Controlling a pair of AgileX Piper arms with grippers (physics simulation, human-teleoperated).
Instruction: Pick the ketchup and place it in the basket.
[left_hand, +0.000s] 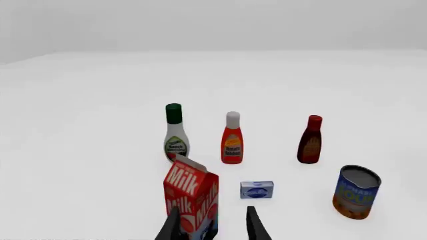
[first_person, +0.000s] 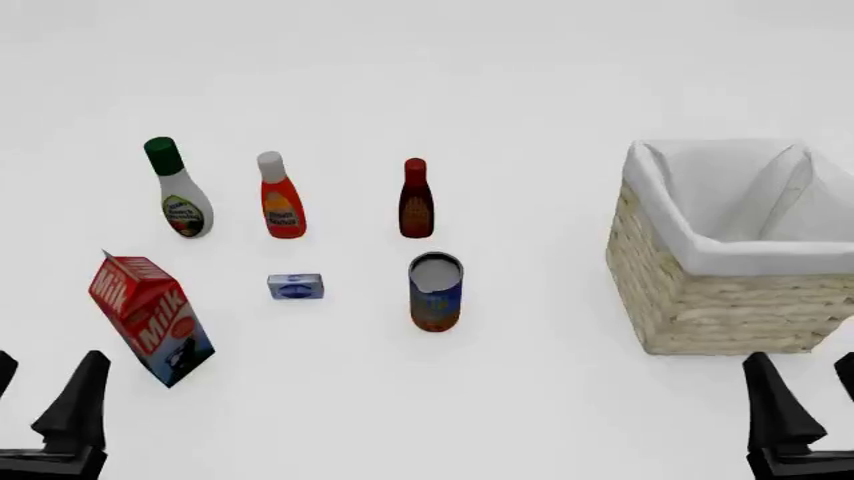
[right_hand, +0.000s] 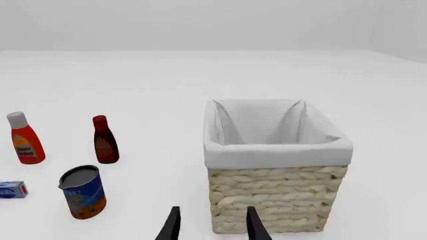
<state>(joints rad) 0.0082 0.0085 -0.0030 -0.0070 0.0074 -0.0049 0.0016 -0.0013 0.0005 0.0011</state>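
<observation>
The ketchup (first_person: 282, 200), a red-orange squeeze bottle with a pale cap, stands upright in the far row between two other bottles; it also appears in both wrist views (left_hand: 232, 140) (right_hand: 25, 140). At the right sits the wicker basket (first_person: 707, 300), lined in white cloth, and the right wrist view (right_hand: 277, 200) shows nothing inside it. My left gripper (first_person: 40, 395) is open at the near left edge, well short of the ketchup, and holds nothing (left_hand: 213, 227). My right gripper (first_person: 811, 395) is open just in front of the basket, holding nothing (right_hand: 212, 225).
A white bottle with a green cap (first_person: 178, 195) stands left of the ketchup and a dark-red bottle (first_person: 415, 200) right of it. Nearer are a tilted milk carton (first_person: 151, 320) just ahead of the left gripper, a small blue box (first_person: 296, 287) and a can (first_person: 437, 292).
</observation>
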